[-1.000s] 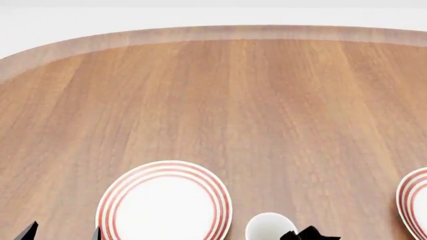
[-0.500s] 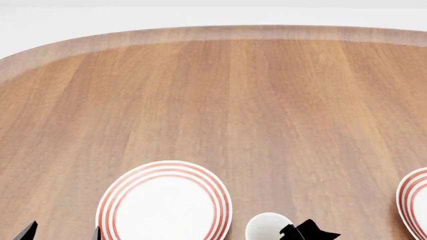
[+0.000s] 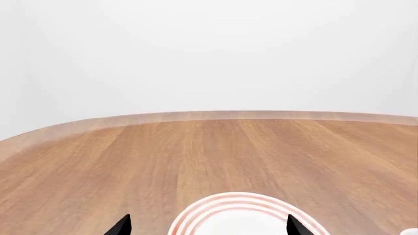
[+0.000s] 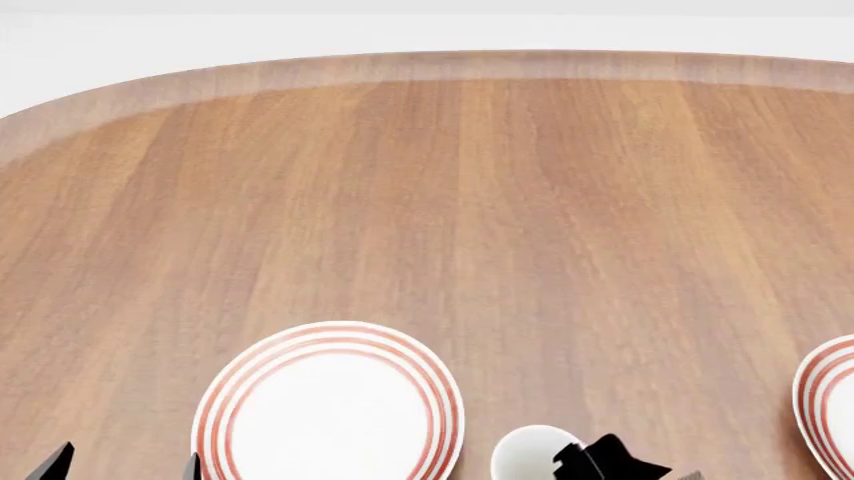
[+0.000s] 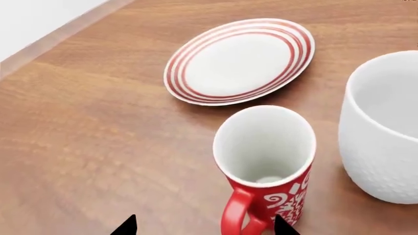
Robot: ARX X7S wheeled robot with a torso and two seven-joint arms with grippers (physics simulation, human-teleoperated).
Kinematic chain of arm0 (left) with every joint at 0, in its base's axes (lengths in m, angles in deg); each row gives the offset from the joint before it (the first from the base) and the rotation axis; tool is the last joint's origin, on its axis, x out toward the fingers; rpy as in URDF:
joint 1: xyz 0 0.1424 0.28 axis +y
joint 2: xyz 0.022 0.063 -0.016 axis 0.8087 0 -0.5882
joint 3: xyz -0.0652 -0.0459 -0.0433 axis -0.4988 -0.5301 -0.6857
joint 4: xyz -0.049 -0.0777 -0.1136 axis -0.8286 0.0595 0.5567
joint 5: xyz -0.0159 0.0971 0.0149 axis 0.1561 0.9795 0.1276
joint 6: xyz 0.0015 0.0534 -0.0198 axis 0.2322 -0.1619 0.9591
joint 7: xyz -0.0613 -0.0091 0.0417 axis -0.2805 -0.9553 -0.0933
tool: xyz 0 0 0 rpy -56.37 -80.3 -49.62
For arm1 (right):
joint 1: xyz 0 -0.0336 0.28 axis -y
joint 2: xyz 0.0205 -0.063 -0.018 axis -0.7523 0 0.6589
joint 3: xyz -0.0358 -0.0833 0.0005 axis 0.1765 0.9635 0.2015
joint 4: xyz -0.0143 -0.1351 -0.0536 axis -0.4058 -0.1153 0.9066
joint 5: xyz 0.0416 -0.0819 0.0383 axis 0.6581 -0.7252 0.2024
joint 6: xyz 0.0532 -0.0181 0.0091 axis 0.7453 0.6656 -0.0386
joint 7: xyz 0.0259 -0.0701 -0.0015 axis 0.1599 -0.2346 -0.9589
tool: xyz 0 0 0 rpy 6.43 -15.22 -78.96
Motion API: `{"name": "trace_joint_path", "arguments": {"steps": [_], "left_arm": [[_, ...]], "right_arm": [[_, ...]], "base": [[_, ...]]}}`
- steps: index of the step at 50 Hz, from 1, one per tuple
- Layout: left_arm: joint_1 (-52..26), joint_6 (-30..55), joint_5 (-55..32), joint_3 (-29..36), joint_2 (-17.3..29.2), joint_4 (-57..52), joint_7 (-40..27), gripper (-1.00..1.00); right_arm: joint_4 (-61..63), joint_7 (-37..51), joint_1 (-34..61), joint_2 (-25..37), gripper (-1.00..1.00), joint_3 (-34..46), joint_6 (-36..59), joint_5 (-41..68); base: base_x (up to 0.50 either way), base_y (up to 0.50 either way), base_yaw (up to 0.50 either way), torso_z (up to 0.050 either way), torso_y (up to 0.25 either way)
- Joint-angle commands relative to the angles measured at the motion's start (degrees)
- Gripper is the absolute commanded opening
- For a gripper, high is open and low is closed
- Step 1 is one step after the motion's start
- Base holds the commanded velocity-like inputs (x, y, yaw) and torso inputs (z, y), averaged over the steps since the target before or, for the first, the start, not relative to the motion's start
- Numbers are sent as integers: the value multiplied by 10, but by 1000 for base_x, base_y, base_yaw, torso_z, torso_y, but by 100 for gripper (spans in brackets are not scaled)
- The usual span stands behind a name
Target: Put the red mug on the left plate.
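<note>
Right tool spread — over red mug

Rounded wooden table, white backdrop

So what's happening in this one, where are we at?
The right tool is closing in on the red mug, which stands upright on the wooden table beside a larger white mug. Its open fingertips sit either side of the mug's handle, with nothing gripped yet. The left plate is bare, so the mug has not been moved. The left tool hangs open over that plate, holding nothing. A second ringed plate shows at the right edge of the head view.
</note>
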Motion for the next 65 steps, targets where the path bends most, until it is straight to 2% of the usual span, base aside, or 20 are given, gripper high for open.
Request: {"name": "trace_joint_path", "arguments": {"steps": [1,12,65], "left_arm": [[0,-2,-4,1,3,-1,-2,100],[-1,-3,-4,3,4,1,-4,100],[-4,-8,-10,12,13,3,-15,100]], "right_arm": [[-50,1,28,0,100,0,-13,12],[-104,-7,49,-3,100,-3,-37,28],[-192,-19,78,3,100,18,-85,86]], "base": [[0,0,0,0,0],[0,0,0,0,0],[0,0,0,0,0]]}}
